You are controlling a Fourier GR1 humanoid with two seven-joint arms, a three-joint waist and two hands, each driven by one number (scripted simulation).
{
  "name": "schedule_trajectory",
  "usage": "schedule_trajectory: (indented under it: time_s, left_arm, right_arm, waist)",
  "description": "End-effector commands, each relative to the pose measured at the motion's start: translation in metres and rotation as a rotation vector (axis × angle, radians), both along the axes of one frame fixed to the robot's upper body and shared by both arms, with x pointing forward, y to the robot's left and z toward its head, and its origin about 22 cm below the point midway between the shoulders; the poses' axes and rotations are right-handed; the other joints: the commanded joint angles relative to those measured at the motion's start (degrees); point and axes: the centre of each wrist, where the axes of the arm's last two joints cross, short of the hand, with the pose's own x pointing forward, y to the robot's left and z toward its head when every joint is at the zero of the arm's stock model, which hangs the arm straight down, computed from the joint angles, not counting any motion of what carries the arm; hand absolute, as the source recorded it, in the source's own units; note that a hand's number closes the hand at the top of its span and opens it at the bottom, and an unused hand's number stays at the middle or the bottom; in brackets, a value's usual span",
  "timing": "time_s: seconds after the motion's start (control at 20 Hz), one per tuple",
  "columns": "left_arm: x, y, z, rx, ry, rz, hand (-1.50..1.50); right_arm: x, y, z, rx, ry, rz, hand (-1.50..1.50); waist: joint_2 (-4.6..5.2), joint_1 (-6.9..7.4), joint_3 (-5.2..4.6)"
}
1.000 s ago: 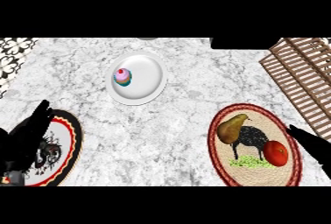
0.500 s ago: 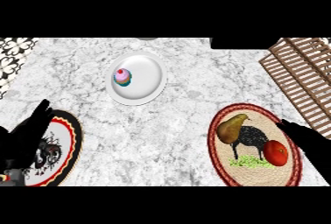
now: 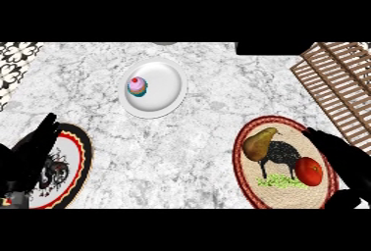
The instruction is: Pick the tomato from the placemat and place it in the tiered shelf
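A red tomato (image 3: pixel 309 171) lies on the round woven placemat (image 3: pixel 284 131) at the right, next to a brown pear (image 3: pixel 260 143). My right hand (image 3: pixel 346 159) hovers over the placemat's right rim, fingers straight and open, just right of the tomato and not touching it. The wooden slatted tiered shelf (image 3: pixel 341 81) stands at the far right. At the lower left, my left hand (image 3: pixel 27 154) rests open with fingers up.
A white plate (image 3: pixel 163 98) holding a pink cupcake (image 3: pixel 137 86) sits at the back centre. A second round placemat (image 3: pixel 71 168) with a red and black rim lies under my left hand. A dark block (image 3: pixel 268 48) sits at the counter's back edge.
My right hand has slid leftward over the placemat's rim, closer to the tomato. The left hand has stayed put.
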Motion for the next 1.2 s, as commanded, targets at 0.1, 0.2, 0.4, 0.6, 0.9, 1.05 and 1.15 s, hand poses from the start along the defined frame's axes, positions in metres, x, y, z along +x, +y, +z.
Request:
schedule_trajectory:
  time_s: [0.1, 0.2, 0.4, 0.6, 0.9, 1.05, 1.15]
  left_arm:
    - [0.001, -0.025, 0.001, 0.008, 0.0, -0.006, 0.0]
    - [-0.011, 0.009, -0.005, -0.008, 0.007, -0.009, 0.0]
    - [0.005, 0.01, 0.01, 0.008, -0.014, -0.003, 0.0]
    - [0.002, 0.006, 0.001, -0.005, 0.007, -0.008, 0.0]
    - [-0.007, -0.003, -0.009, 0.01, 0.006, -0.011, 0.0]
    - [0.004, 0.006, -0.002, 0.008, -0.008, 0.005, 0.0]
    - [0.002, 0.015, 0.013, -0.01, -0.002, 0.008, 0.0]
  right_arm:
    - [0.009, 0.003, -0.024, 0.0, -0.007, 0.01, -1.5]
    - [0.003, 0.004, -0.04, 0.019, -0.016, 0.031, -1.5]
    - [0.022, 0.001, -0.036, 0.008, -0.015, 0.027, -1.5]
    - [0.021, -0.019, -0.036, 0.007, 0.012, 0.019, -1.5]
    - [0.015, 0.0, -0.065, 0.043, 0.042, 0.009, 1.5]
    - [0.022, -0.009, -0.067, 0.033, 0.022, 0.052, 1.5]
    - [0.012, -0.009, -0.074, -0.012, 0.018, 0.085, 1.5]
  waist:
    - [-0.02, -0.07, 0.01]
    - [-0.02, -0.08, 0.0]
    - [-0.01, -0.11, 0.0]
    - [-0.03, -0.16, -0.01]
    - [-0.04, -0.16, -0.01]
    - [-0.02, -0.2, -0.01]
    - [-0.04, -0.22, 0.0]
